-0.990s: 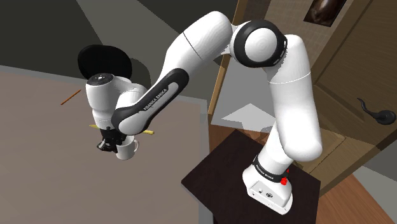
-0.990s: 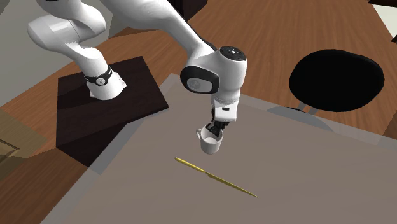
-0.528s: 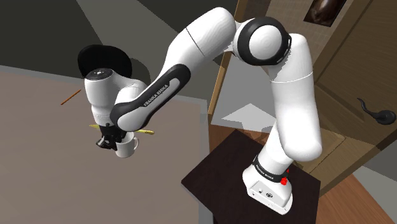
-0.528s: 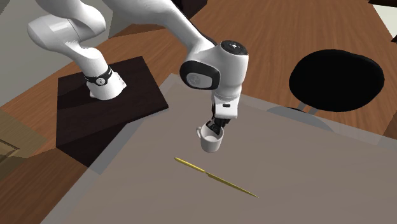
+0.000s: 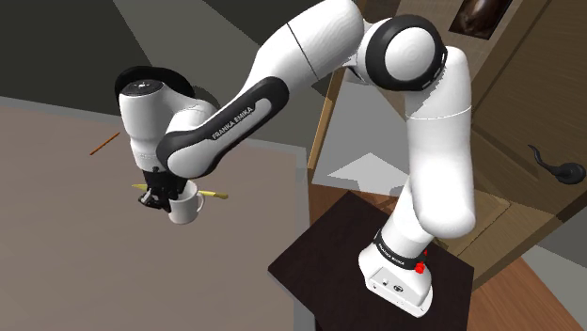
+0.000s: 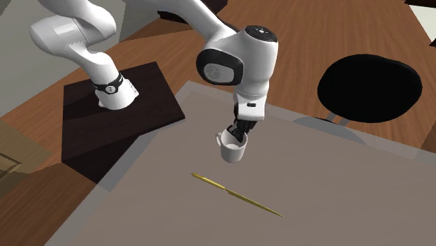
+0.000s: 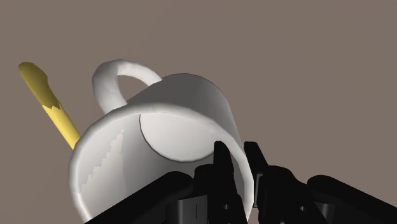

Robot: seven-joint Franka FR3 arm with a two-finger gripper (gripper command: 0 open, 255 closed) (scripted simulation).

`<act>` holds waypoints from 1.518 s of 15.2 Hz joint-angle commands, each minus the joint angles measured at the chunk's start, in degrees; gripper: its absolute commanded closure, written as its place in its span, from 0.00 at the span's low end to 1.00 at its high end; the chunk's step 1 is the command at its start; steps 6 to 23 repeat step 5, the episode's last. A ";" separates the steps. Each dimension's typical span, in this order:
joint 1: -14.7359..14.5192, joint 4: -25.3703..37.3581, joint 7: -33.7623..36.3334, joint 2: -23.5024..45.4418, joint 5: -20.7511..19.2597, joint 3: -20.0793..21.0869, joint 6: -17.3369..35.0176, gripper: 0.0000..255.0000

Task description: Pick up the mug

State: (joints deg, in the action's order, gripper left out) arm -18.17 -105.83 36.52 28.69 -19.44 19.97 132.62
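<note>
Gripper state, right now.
Gripper: closed on the white mug, pinching its wall with one finger inside and one outside; the mug is tilted.

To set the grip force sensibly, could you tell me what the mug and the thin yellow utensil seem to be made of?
The mug: plain white, smooth, softly shaded with no sharp glints; possibly matte ceramic, but the look leaves it open. The yellow utensil: flat, uniform yellow, no grain or shine; its material cannot be told.
</note>
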 commanded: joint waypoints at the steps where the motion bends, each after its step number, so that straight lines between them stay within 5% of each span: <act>1: 0.25 -0.01 -0.41 -1.13 0.58 0.37 -1.06 1.00; 23: 0.47 0.24 -0.85 -2.15 1.16 0.70 -2.25 1.00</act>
